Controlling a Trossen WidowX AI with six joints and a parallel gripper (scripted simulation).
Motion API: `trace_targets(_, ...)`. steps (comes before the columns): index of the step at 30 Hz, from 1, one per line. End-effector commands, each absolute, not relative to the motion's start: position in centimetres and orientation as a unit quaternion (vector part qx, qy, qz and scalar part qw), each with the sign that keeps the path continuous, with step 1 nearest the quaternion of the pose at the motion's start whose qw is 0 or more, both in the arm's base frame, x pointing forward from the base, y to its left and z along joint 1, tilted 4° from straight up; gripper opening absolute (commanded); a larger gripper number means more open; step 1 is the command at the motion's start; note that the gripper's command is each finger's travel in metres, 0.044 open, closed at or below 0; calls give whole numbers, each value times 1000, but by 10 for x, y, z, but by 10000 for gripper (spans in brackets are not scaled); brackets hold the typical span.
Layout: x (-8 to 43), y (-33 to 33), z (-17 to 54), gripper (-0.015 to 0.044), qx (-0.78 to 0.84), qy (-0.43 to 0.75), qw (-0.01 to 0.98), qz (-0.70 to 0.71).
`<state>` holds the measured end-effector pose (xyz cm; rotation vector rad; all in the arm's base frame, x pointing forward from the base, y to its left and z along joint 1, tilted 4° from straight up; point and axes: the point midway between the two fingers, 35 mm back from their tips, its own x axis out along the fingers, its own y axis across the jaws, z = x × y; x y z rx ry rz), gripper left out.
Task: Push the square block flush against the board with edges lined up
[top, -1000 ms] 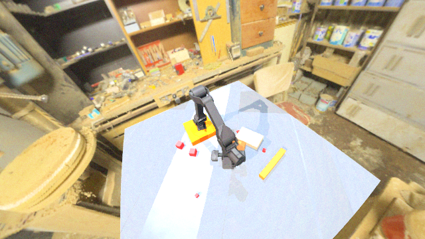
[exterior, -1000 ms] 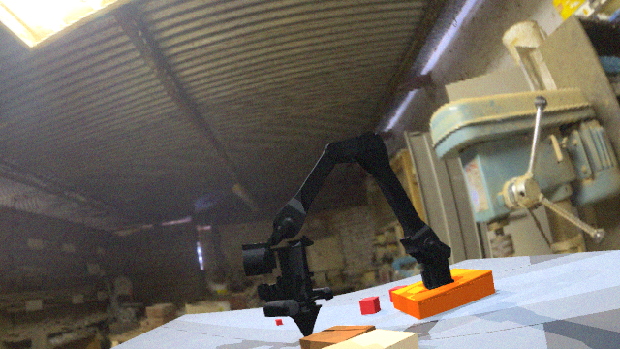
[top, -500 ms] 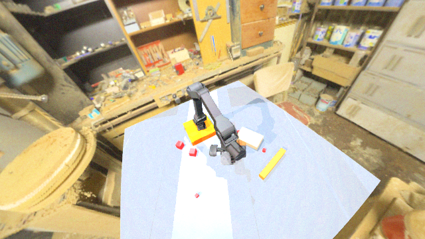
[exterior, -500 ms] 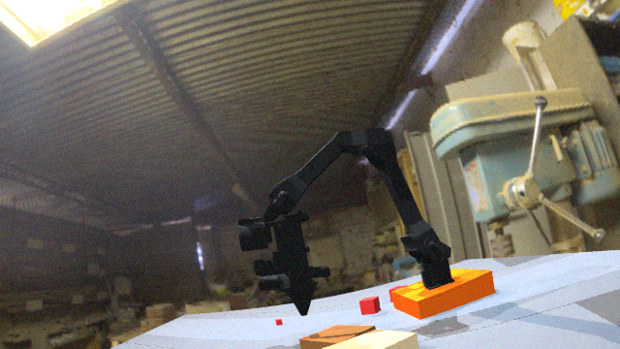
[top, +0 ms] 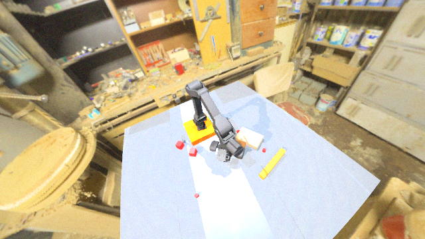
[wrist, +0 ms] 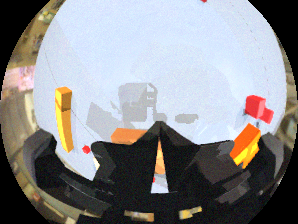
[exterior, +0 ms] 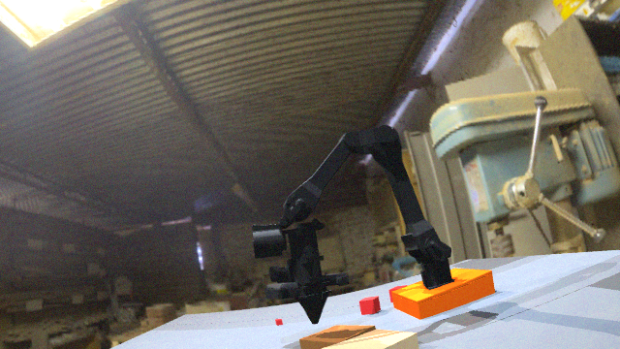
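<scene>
Cream slab (top: 253, 139) (exterior: 378, 340) and brown piece (top: 241, 141) (exterior: 334, 334) (wrist: 128, 135), apparently board and block, lie close together at your gripper's (top: 223, 155) (exterior: 315, 320) (wrist: 159, 126) two o'clock, seen from the top; its fingers are closed, empty. Flush contact is unconfirmed; squaring up and withdrawal seemingly await you.

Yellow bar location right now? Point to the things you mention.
Top view: yellow bar (top: 273, 163) (wrist: 63, 122) lies right of the arm, beyond the cream block (top: 253, 137), with a small red cube (top: 264, 150) near its upper end.
</scene>
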<state>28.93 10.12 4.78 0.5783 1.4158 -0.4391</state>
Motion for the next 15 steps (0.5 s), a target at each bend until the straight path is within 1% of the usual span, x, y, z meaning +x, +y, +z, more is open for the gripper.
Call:
trace_targets(1,282,100,16,0,258,645,688,-210)
trace_targets(15,272,110,15,0,258,645,688,-210)
